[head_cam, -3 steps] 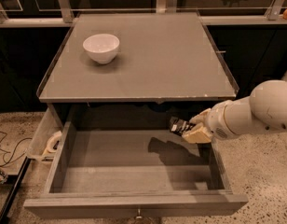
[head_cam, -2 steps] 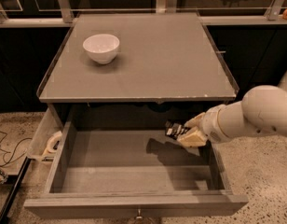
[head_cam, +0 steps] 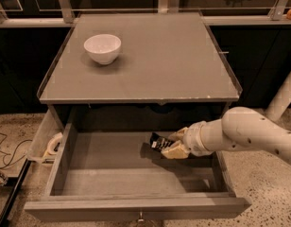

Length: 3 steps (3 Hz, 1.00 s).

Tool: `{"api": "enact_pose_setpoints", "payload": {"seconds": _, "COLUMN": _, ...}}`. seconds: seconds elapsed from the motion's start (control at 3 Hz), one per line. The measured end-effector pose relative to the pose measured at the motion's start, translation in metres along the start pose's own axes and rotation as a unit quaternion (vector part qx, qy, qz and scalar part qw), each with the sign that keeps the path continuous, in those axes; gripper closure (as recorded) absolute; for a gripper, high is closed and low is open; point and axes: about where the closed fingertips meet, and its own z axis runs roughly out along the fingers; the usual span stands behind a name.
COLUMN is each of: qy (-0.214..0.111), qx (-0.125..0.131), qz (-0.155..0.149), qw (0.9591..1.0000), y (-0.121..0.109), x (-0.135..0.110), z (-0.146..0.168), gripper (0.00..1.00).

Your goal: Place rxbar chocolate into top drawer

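In top drawer [head_cam: 112, 162], gripper [head_cam: 170, 146] seemingly pinches half-hidden rxbar chocolate [head_cam: 158, 142]

one camera | high in front of the cabinet, tilted steeply down | near: cabinet top [head_cam: 159, 56] upper centre, open top drawer [head_cam: 136, 208] along lower frame | gripper [head_cam: 168, 144] right of centre inside the drawer, clamped on rxbar chocolate [head_cam: 158, 142]

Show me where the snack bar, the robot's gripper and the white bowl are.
rxbar chocolate [head_cam: 158, 142]: camera view, wrapper's free end.
gripper [head_cam: 169, 144]: camera view, between fingertips, inside the open top drawer [head_cam: 105, 161], gripping the bar.
white bowl [head_cam: 102, 49]: camera view, outer wall.
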Motion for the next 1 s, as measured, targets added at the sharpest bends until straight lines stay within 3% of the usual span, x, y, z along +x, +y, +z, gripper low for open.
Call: {"api": "enact_pose_setpoints", "payload": {"seconds": 1.0, "qy": -0.021, "qx": -0.018, "qz": -0.012, "qw": 0.9995, "y": 0.013, "x": 0.006, "z": 0.043, "gripper": 1.00}}
